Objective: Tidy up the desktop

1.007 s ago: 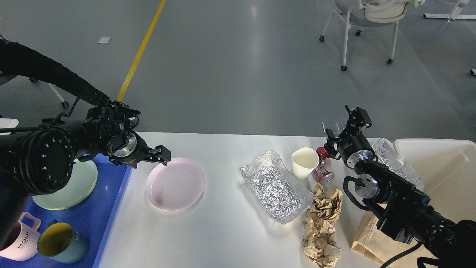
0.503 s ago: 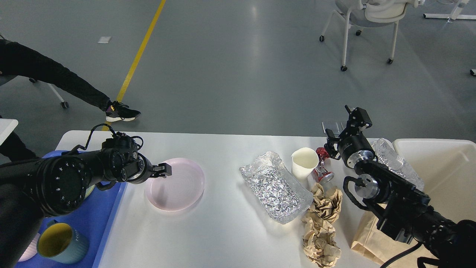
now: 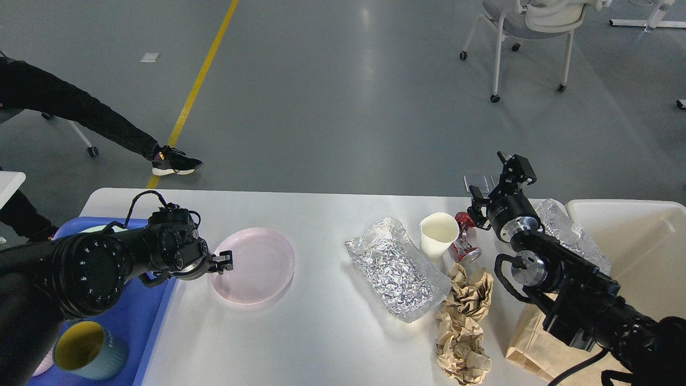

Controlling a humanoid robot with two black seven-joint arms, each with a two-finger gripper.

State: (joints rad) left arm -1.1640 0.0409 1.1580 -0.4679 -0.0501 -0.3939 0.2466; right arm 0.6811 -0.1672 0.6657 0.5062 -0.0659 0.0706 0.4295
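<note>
Nearest me: crumpled brown paper wads (image 3: 465, 327) and a flat brown paper bag (image 3: 528, 343) at the front right of the desktop (image 3: 321, 343), which fills the lower frame. Front left, a blue tray (image 3: 153, 327) holds a yellow-lined teal mug (image 3: 88, 351). Mid-table: crinkled foil bag (image 3: 396, 268), then a white paper cup (image 3: 439, 234) touching a crushed red can (image 3: 463, 241). My left gripper (image 3: 224, 261) sits at the near-left rim of the pink plate (image 3: 253, 264); fingers look close together at the rim, but I cannot tell if they pinch it. My right gripper (image 3: 474, 206) hangs just behind the can; its fingers are spread wide. Cream bin (image 3: 632, 236) far right, clear crumpled plastic (image 3: 571, 236) beside it. Step, I judge: grasping the plate for the tray. Next needs a firm rim pinch, lift, and carry left without tipping.
</note>
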